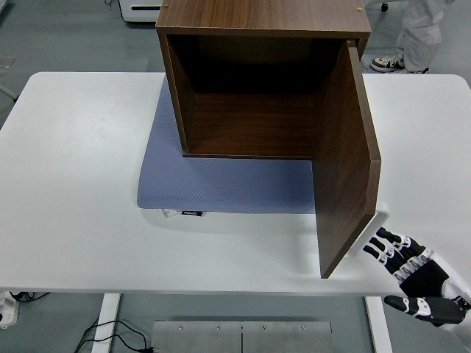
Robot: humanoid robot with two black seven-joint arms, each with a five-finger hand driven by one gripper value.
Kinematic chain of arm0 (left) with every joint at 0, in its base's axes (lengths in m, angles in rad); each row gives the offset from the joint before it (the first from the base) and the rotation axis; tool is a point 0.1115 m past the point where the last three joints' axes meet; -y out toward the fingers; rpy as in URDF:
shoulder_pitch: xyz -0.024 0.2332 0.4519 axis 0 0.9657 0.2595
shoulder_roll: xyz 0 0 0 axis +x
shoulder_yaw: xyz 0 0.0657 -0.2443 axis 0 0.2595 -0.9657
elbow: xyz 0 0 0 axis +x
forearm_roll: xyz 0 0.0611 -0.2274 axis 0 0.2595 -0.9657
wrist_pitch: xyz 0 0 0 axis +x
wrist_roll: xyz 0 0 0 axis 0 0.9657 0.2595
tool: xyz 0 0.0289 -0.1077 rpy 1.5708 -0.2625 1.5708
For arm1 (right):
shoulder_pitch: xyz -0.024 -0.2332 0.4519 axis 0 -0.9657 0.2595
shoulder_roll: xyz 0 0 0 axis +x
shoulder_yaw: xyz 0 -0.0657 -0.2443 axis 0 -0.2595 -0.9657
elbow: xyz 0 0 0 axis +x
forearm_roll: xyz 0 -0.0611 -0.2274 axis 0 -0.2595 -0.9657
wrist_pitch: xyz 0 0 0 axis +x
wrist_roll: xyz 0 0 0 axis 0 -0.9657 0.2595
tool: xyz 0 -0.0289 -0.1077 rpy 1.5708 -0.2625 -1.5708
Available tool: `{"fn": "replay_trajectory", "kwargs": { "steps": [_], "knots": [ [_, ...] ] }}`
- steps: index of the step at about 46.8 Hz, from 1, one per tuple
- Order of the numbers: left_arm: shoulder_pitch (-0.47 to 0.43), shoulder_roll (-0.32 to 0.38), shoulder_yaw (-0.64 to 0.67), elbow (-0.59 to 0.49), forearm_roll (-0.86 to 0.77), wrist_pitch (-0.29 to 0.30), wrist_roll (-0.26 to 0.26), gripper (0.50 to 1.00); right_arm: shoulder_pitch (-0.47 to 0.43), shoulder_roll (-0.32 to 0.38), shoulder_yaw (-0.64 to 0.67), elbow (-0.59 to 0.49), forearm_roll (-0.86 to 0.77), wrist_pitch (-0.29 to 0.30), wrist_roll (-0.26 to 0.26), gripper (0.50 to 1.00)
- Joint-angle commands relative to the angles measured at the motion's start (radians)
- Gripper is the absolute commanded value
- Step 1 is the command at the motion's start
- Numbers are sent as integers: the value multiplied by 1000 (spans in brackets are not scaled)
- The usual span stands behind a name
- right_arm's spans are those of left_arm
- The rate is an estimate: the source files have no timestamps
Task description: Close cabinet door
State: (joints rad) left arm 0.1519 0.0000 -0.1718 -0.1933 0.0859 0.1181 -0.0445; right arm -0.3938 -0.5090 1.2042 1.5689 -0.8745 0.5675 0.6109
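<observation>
A dark wooden cabinet stands on a blue-grey mat at the back middle of the white table. Its inside is empty. The cabinet door, hinged on the right side, swings fully open toward the table's near edge. My right hand is at the lower right, fingers spread and holding nothing. Its fingertips lie just right of the door's lower free corner; whether they touch it I cannot tell. The left arm is out of the picture.
A person's legs and shoes show at the top right behind the table. A white appliance sits on the floor at the top left. A metal base plate lies under the table's near edge.
</observation>
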Motion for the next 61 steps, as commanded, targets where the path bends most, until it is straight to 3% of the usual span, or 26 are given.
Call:
{"fn": "replay_trajectory", "kwargs": {
  "steps": [1,18,34,61],
  "knots": [
    [0,0,0,0,0,0,0,1000,10,13,-11,0,-11,-1,0,1000],
    [0,0,0,0,0,0,0,1000,78,49,-78,0,-32,-18,0,1000],
    [0,0,0,0,0,0,0,1000,165,78,-167,0,-35,-69,0,1000],
    [0,0,0,0,0,0,0,1000,239,135,-241,-6,-46,-129,0,1000]
  ]
}}
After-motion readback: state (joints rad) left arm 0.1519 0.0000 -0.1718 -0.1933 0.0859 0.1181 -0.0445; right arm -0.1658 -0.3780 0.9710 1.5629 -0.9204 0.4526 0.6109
